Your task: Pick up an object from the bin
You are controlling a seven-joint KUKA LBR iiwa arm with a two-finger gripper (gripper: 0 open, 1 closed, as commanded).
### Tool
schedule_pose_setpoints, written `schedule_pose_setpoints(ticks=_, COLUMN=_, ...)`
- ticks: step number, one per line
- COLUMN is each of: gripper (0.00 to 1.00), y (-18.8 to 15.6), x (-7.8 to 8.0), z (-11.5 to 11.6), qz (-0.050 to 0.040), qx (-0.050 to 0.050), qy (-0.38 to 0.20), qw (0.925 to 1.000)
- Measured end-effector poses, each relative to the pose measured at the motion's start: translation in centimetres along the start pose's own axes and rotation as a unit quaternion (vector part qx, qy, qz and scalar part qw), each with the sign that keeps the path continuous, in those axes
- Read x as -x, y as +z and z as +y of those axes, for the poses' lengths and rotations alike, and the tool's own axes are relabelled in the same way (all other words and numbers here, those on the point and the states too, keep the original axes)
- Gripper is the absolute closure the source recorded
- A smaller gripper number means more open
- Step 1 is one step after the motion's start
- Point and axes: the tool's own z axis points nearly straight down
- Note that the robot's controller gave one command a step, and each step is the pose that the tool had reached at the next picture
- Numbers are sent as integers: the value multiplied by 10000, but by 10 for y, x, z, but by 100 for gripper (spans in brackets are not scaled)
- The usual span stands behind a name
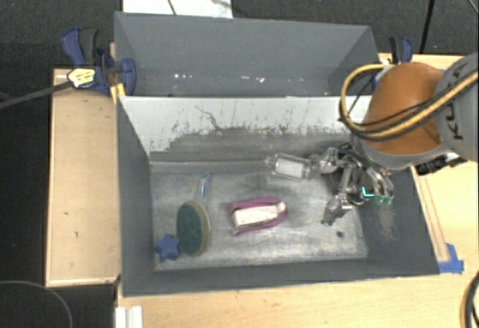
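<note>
The grey metal bin [224,57] is looking scuffed and scratched across its floor, and the arm is reaching in from 3 o'clock. The gripper [349,203] is hanging low over bare floor at the 3 o'clock side. I honestly can't tell whether it's open or closed.

I'm guessing we're at the reach-in step, with nothing lifted yet. The nearest candidate is the clear, shiny bottle-like thing [290,166], lying on its side at 1 o'clock on the floor, just up and to the left of the gripper. It's looking slick and rounded, so the next move is probably calling for lining up across its narrow width.

The purple-and-white packet-like thing [257,214] is sitting near the centre, looking glossy. The dark green oval pad [192,228] is lying at 8 o'clock, looking soft, with a small blue lump [167,247] just beside it.
</note>
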Motion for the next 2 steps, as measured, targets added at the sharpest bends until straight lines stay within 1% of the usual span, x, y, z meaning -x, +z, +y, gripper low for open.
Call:
schedule_pose_setpoints(ticks=1, gripper=0, y=60, x=42, z=60, qz=19, qx=10, qy=-1553, qw=9879)
schedule_pose_setpoints(ticks=2, gripper=0, y=65, x=-12, z=98, qz=-98, qx=-15, qy=-2415, qw=9704)
